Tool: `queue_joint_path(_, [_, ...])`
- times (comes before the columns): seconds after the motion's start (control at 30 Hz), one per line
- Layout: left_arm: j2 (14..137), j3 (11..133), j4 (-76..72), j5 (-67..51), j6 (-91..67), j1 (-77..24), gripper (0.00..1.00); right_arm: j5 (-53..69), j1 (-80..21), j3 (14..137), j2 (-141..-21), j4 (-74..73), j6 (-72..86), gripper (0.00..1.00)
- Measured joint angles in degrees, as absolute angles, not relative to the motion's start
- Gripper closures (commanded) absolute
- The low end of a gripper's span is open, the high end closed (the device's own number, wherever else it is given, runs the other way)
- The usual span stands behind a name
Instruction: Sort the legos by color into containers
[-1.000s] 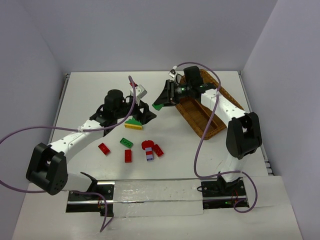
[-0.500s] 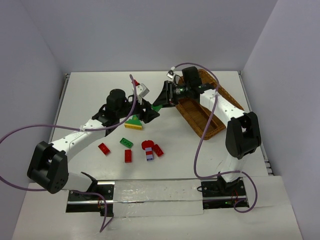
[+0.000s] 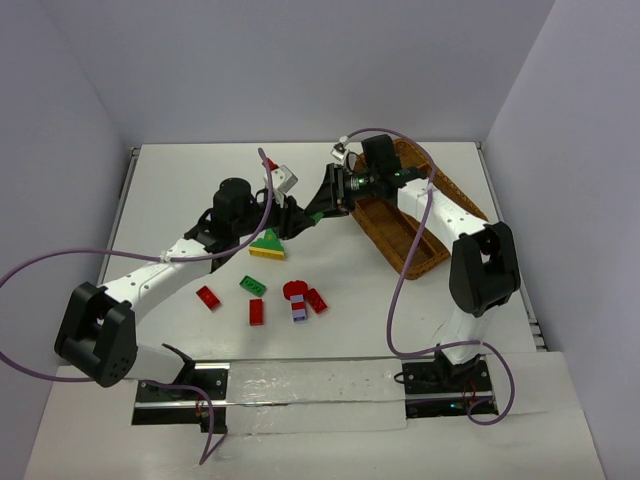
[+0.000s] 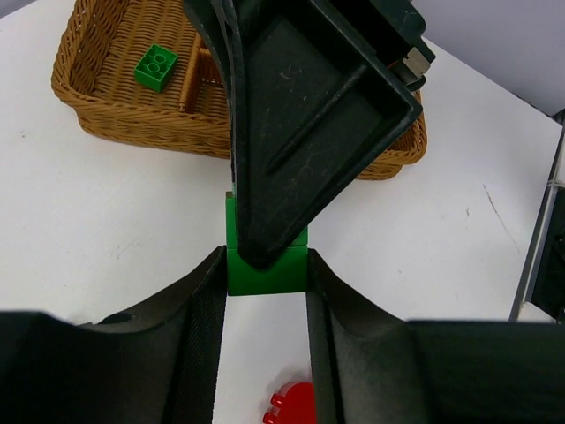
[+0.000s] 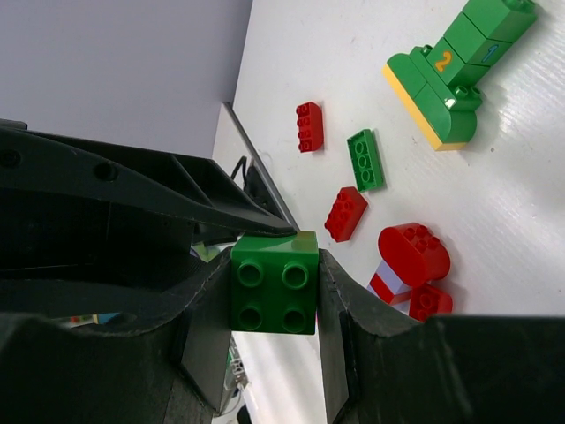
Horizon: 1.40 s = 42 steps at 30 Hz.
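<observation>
A green four-stud brick [image 3: 316, 213] hangs above the table between both arms, left of the wicker tray [image 3: 412, 256]. My right gripper [image 5: 274, 287] is shut on the green brick [image 5: 274, 283]. My left gripper [image 4: 266, 261] is shut on the same green brick [image 4: 265, 272] from the opposite side, its fingers pressed against both flanks. Another green lego [image 4: 155, 66] lies in a compartment of the tray [image 4: 75, 93]. Loose legos lie on the table: a green-and-yellow stack [image 3: 267, 245], a flat green one [image 3: 253, 285], red ones [image 3: 208, 297] [image 3: 257, 312] and a red-and-lilac cluster [image 3: 298, 300].
The tray sits slanted at the right, under the right arm's forearm. White walls close the table on three sides. Cables loop from both arms. A red rounded lego [image 4: 296, 406] lies directly beneath the left gripper.
My left gripper has moved right to the green brick held by the right gripper and closed on it. The right gripper has shifted slightly left, still gripping.
</observation>
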<state>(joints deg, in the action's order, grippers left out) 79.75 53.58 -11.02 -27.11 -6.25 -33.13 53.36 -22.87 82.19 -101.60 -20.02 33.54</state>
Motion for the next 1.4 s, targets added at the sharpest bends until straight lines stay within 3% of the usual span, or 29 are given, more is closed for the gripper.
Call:
queue_joint_path(0.07, [79.7, 53.6, -11.0, -27.0, -6.2, -33.1, 1.00, 53.4, -22.9, 82.2, -101.6, -20.0, 33.7, 0.98])
queue_joint_path(0.2, [79.7, 53.6, -11.0, -26.9, -6.2, -33.1, 1.00, 53.3, -22.9, 82.2, -101.6, -19.8, 34.1, 0.94])
queue_joint_path(0.27, [79.7, 53.6, -11.0, -26.7, -6.2, -33.1, 1.00, 53.3, -22.9, 82.2, -101.6, -19.7, 34.1, 0.81])
queue_joint_path(0.33, [79.5, 53.6, -11.0, -26.4, -6.2, -33.2, 1.00, 53.3, -22.9, 82.2, -101.6, -19.5, 34.3, 0.61])
queue_joint_path(0.43, [78.6, 53.1, -11.0, -25.6, -6.0, -33.2, 1.00, 53.7, -22.9, 82.2, -101.6, -19.0, 34.7, 0.51])
queue_joint_path(0.63, [76.9, 51.8, -10.9, -25.0, -5.7, -33.3, 1.00, 54.0, -22.7, 82.2, -101.6, -18.3, 34.9, 0.48])
queue_joint_path(0.77, [76.6, 51.8, -10.9, -24.9, -5.5, -33.3, 1.00, 54.2, -22.6, 82.2, -101.6, -17.6, 35.1, 0.39])
queue_joint_path(1.2, [76.3, 51.5, -10.5, -24.4, -5.3, -33.3, 1.00, 54.4, -22.5, 82.2, -101.6, -16.0, 36.0, 0.39])
queue_joint_path(1.27, [76.3, 51.4, -10.5, -24.3, -5.2, -33.3, 1.00, 54.4, -22.5, 82.2, -101.6, -16.0, 36.0, 0.26])
queue_joint_path(1.4, [76.1, 51.1, -10.2, -24.0, -5.1, -33.3, 1.00, 53.7, -22.4, 82.0, -101.6, -16.0, 35.9, 0.21])
